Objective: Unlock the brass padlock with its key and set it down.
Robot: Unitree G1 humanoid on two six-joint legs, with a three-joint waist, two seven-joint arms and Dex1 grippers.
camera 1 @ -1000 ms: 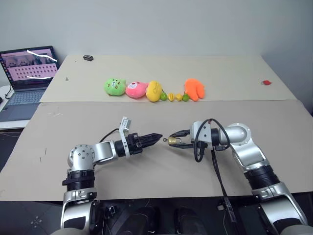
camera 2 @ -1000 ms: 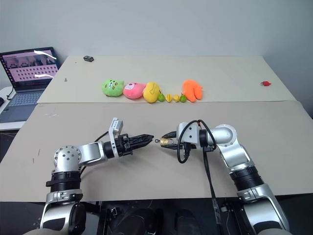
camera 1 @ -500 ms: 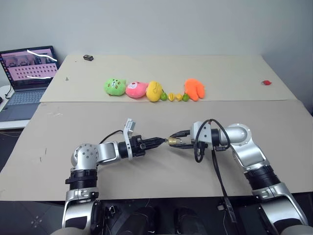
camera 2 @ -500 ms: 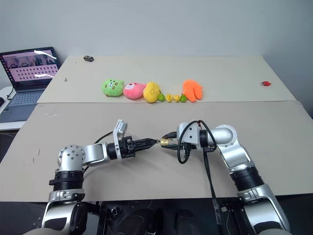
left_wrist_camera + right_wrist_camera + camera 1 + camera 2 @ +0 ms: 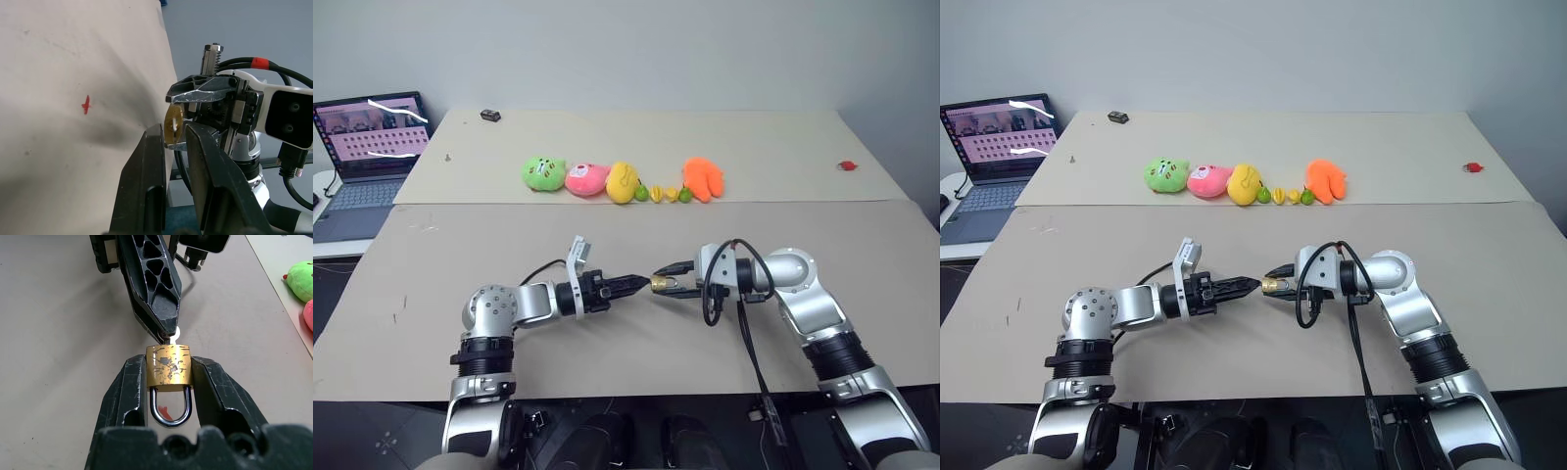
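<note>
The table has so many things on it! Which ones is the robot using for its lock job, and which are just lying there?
For the job:
- small brass padlock with silver shackle, clamped in the right gripper
- tiny silvery key, in the padlock's base, between the left gripper's part-open fingers

Just lying about:
- row of plush toys and little toy fruits
- open laptop
- small red object
- small dark object

Even, soft, sharp indoor light

Right pincer clamped, left part open, tip to tip
</note>
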